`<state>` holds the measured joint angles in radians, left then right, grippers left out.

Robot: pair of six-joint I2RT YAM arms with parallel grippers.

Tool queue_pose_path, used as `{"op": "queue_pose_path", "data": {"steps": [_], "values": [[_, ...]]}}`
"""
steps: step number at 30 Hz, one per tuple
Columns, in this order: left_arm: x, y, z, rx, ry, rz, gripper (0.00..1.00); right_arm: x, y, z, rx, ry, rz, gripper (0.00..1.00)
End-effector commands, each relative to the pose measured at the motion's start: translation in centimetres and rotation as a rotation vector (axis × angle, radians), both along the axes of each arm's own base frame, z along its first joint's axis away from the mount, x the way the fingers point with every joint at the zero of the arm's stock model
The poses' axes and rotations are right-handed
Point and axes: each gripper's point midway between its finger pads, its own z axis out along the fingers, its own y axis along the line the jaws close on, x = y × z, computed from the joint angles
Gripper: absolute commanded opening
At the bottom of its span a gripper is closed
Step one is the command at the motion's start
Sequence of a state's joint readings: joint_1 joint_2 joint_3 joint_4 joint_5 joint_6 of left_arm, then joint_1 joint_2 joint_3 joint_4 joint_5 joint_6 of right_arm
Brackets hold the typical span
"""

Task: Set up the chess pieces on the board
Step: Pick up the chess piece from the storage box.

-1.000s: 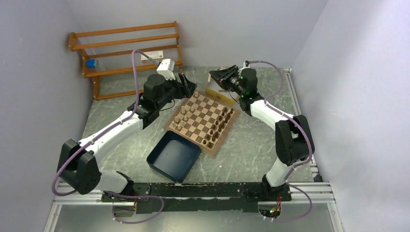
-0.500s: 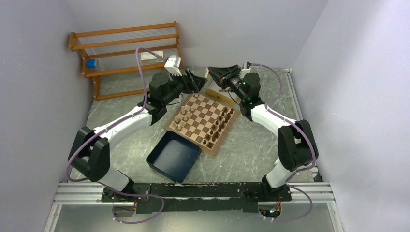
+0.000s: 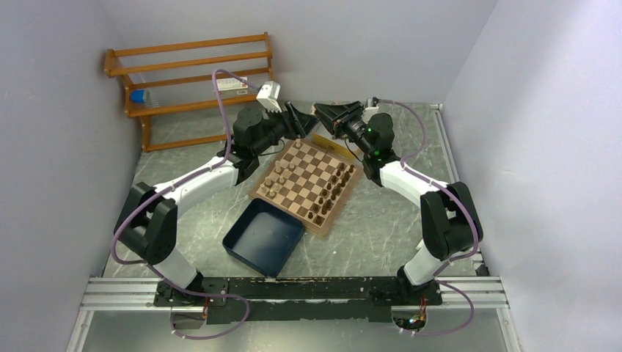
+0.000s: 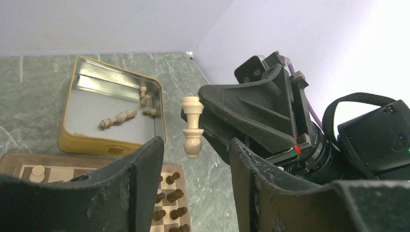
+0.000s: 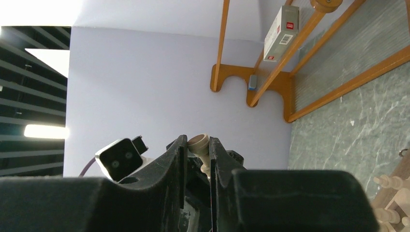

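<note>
The right pincer [image 5: 198, 151] is clenched on a light tan chess piece [image 4: 192, 126], held in the air beyond the far corner of the board [image 3: 304, 176]. The left pincer [image 3: 296, 120] faces it, jaws spread on either side of the piece without touching it.

A pale tan turned wooden chess piece [image 4: 192, 126] sits in the black right gripper [image 5: 197, 147], a gold-sided silver metal tin [image 4: 82, 143] beyond the black left gripper [image 4: 193, 159], a brown-and-cream checkered wooden board [image 3: 306, 172] beneath it.

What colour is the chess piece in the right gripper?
Light tan wooden chess piece; clearest in left wrist view.
</note>
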<state>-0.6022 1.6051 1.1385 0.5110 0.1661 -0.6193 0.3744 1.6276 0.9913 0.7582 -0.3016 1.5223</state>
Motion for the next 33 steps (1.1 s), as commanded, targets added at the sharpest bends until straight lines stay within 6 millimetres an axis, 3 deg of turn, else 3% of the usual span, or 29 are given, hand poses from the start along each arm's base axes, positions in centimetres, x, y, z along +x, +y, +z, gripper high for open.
{"op": "queue_pose_path", "data": {"steps": [1, 5, 9, 15, 23, 33], "values": [[-0.2, -1.5, 2.9, -0.056, -0.074, -0.058, 0.54, -1.1, -0.2, 2.2, 0.041, -0.052, 0.007, 0.1], [-0.3, -1.8, 2.8, -0.059, -0.072, -0.077, 0.44, -1.2, -0.1, 2.3, 0.047, -0.053, 0.01, 0.1], [-0.7, -1.8, 2.6, -0.054, -0.082, -0.09, 0.23, -1.2, -0.1, 2.2, 0.047, -0.056, 0.015, 0.1], [-1.1, -0.8, 2.6, -0.01, -0.097, -0.07, 0.08, -1.8, -0.1, 0.4, -0.005, -0.061, 0.024, 0.11], [-1.6, 0.2, 2.7, 0.06, -0.11, -0.051, 0.05, -3.2, 0.1, -2.4, -0.059, -0.064, 0.071, 0.13], [-2.4, 1.4, 1.9, 0.116, -0.091, -0.056, 0.05, -4.6, -0.2, -4.3, -0.179, -0.109, 0.103, 0.29]]}}
